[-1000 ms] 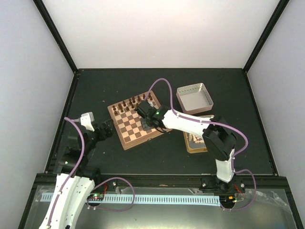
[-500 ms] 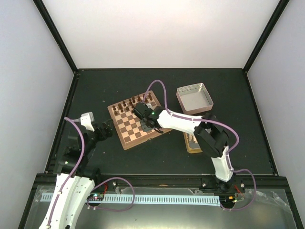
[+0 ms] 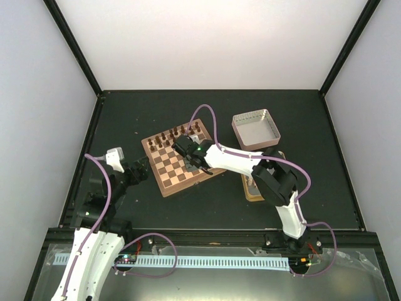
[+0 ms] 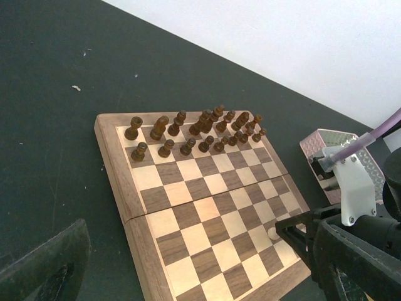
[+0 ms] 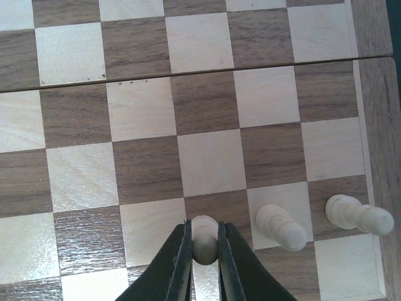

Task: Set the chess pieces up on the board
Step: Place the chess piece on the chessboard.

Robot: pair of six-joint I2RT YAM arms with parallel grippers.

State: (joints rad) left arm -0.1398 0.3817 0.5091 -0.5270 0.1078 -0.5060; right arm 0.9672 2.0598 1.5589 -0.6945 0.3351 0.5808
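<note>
**Third pale pawn at the board's near row**

Note right gripper pinched narrow on one pale piece, small and round-topped, probably a pawn. Find it at or just over the board, on the second row in from the board's edge opposite the dark pieces, about at the line between a dark square and the light one nearer that edge. Cannot tell whether its base touches the board yet. Count two more pale pieces on the same row, between the held one and the board's right border. Cannot tell whether the outer one stands or leans. Note left gripper spread wide and empty, just off the board's left edge, well apart from the work.

Judge step in hand: setting down a pawn, with most of that row not yet filled. Next move calls for parting the fingers only slightly more to let go of the piece. Then lift straight up, so as not to tip it or the neighbour just beside it.
</note>
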